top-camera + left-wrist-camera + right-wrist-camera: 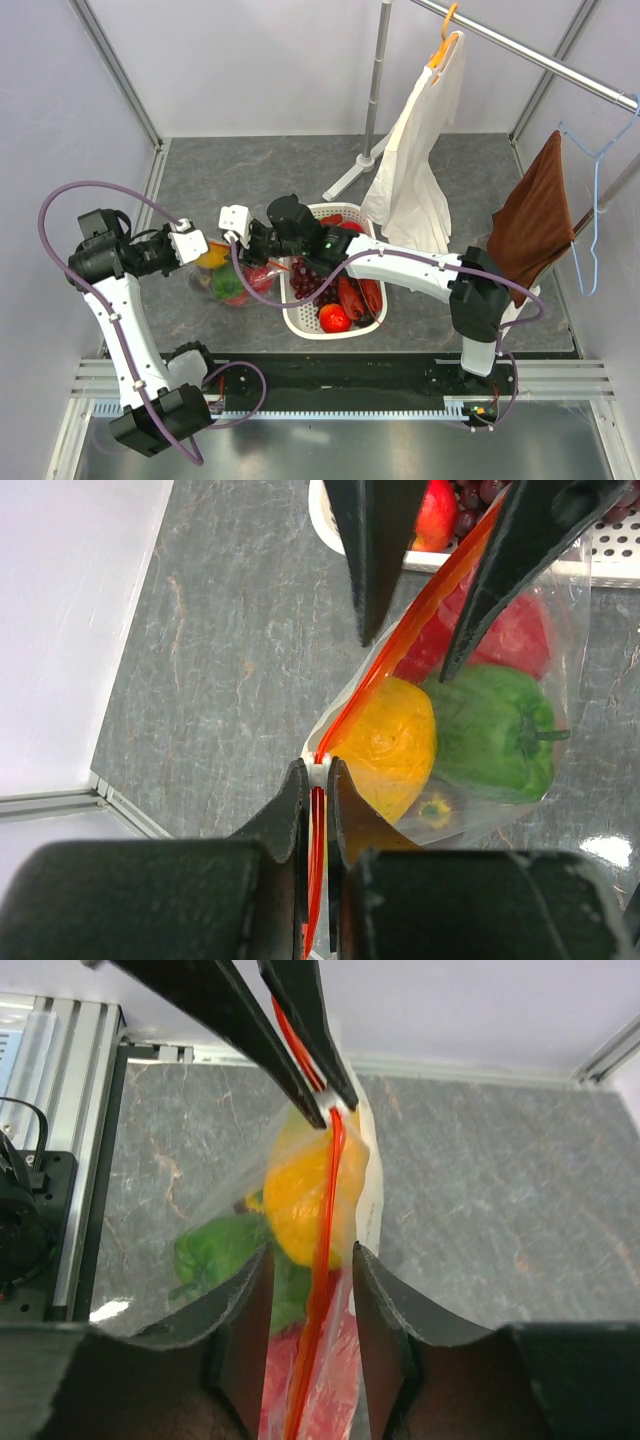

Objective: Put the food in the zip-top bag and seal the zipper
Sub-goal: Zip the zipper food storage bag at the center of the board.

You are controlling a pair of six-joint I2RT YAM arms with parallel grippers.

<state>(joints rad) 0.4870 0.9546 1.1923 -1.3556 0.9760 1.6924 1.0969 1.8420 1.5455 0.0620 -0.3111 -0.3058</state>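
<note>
- Already, the zip-top bag point(480, 815) held green pepper point(495, 730) and yellow piece point(385, 745).
- Left gripper point(316, 772) pinched the zipper point(385, 670); right gripper point(313, 1252) straddled it, unclosed; sealing apparently remained.

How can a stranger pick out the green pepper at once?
Find the white basket on the table; a clear bag is left of it. Inside the bag, beside a yellow piece and a red fruit, the pepper is the only green thing.

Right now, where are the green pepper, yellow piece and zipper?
green pepper point(495, 730), left wrist view, its glossy side.
yellow piece point(385, 745), left wrist view, its middle.
zipper point(322, 1250), right wrist view, mid strip.
</note>
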